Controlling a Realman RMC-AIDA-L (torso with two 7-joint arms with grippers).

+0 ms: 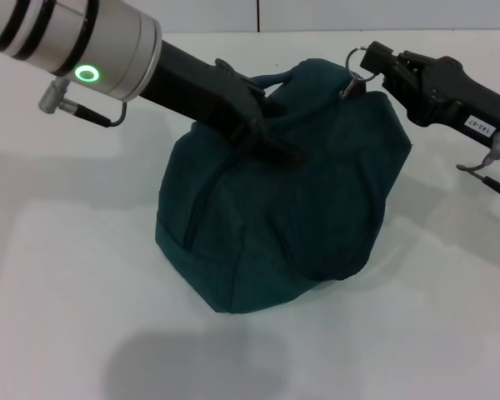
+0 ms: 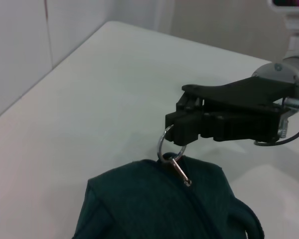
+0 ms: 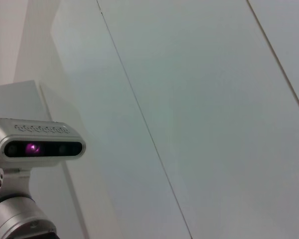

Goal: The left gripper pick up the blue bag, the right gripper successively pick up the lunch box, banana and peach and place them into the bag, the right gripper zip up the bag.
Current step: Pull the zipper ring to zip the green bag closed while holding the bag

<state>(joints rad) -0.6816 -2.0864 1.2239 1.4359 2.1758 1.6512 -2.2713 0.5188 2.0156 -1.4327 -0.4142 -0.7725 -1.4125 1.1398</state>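
The blue bag (image 1: 275, 225) stands bulging on the white table with its top drawn closed. My left gripper (image 1: 267, 133) is shut on the bag's fabric at the top, beside a loop handle (image 1: 271, 81). My right gripper (image 1: 375, 67) is shut on the metal ring zip pull (image 1: 358, 60) at the bag's top right end. The left wrist view shows that gripper (image 2: 182, 132) pinching the ring (image 2: 165, 147) just above the bag (image 2: 154, 204), at the end of the zip seam. The lunch box, banana and peach are out of view.
The white table (image 1: 75, 250) surrounds the bag. A white wall stands behind its far edge (image 2: 65, 55). The right wrist view shows only wall panels and my left wrist camera (image 3: 40, 147).
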